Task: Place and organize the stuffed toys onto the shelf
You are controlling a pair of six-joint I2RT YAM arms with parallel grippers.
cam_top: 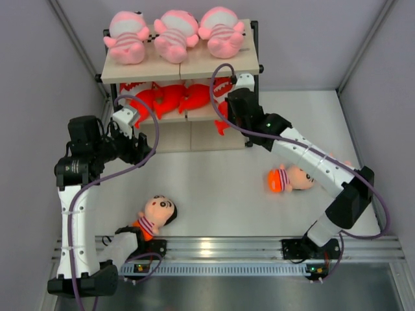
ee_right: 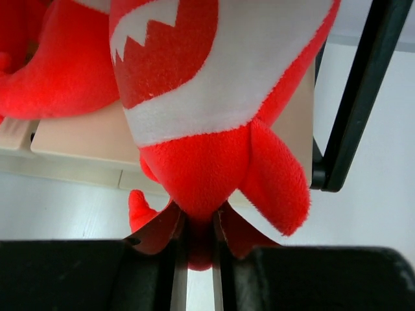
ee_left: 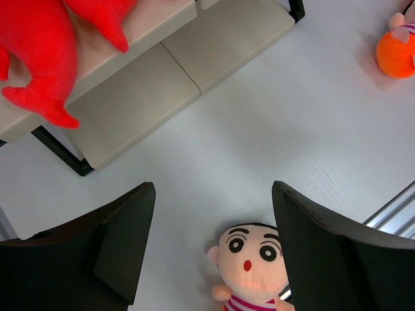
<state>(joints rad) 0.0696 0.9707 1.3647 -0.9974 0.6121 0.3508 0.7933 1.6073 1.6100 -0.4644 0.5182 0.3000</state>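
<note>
The shelf (cam_top: 185,68) stands at the back. Three pink striped babies (cam_top: 175,35) lie on its top board. Red sharks (cam_top: 172,97) lie on the middle board. My right gripper (ee_right: 200,227) is shut on a red shark (ee_right: 207,97) at the right end of the middle board (cam_top: 224,116). My left gripper (ee_left: 211,253) is open and empty above the table, left of the shelf's foot (cam_top: 133,146). One boy doll (cam_top: 155,217) lies near the left arm's base, also in the left wrist view (ee_left: 253,262). Another boy doll (cam_top: 290,178) lies on the right.
The shelf's bottom board (ee_left: 162,84) and black frame leg (ee_left: 61,152) are close in front of the left gripper. A metal rail (cam_top: 227,249) runs along the near table edge. Grey walls close in both sides.
</note>
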